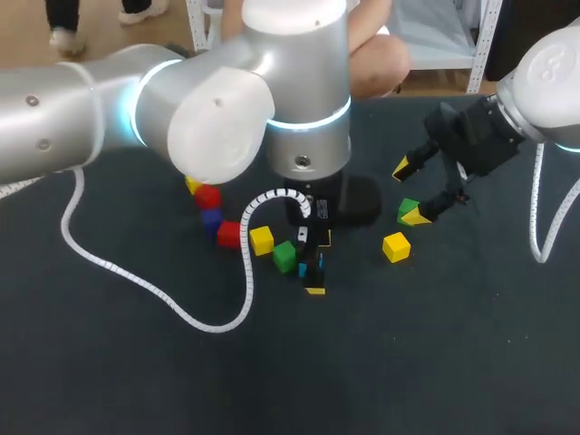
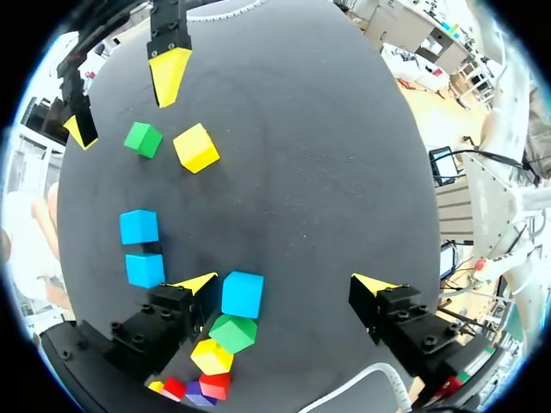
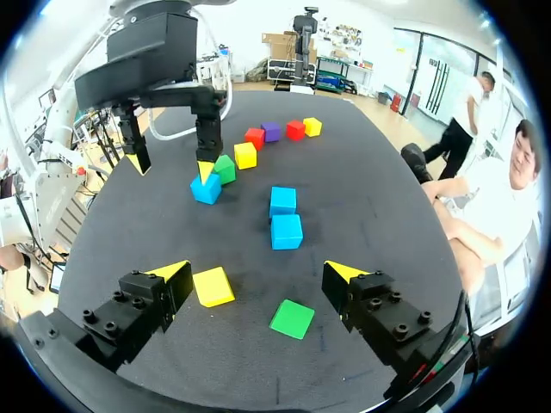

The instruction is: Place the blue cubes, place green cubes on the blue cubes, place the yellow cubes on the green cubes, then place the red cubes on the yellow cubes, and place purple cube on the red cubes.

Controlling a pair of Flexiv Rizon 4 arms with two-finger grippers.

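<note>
Dark matte table (image 1: 435, 362) all across, scattered with small coloured cubes, each resting directly on the surface. Nearest, seen along the right wrist: right gripper (image 3: 258, 273) low over the table, fingers spread wide, gripping nothing. Under it, between those fingers, lone green cube (image 3: 293, 318) lying flat; just beside one finger, lone yellow cube (image 3: 212, 286), turned a little askew. Contact with either finger: none. Ahead of the gripper, nearer blue cube (image 3: 286, 231) and farther blue cube (image 3: 282, 200), just beside each other, one behind the other. Beyond that pair, left gripper (image 3: 172, 168) pointing down at the table, likewise spread wide and holding nothing. Between its fingers, third blue cube (image 3: 206, 188), right at one yellow fingertip (image 3: 205, 170) and well apart from the other; touching or not, unclear. Close against that cube on its far side, second green cube (image 3: 225, 168), opening a curved row stretching off across the table: second yellow cube (image 3: 245, 155), red cube (image 3: 254, 138), purple cube (image 3: 272, 131), far red cube (image 3: 295, 129), and far yellow cube (image 3: 312, 126) at the end. From overhead: white coiled cable (image 1: 215, 328) looping over the near part of the table, hanging from left arm (image 1: 54, 118), in from the left and past the middle, its wrist covering the blue pair; right arm (image 1: 553, 72) in from the right.
</note>
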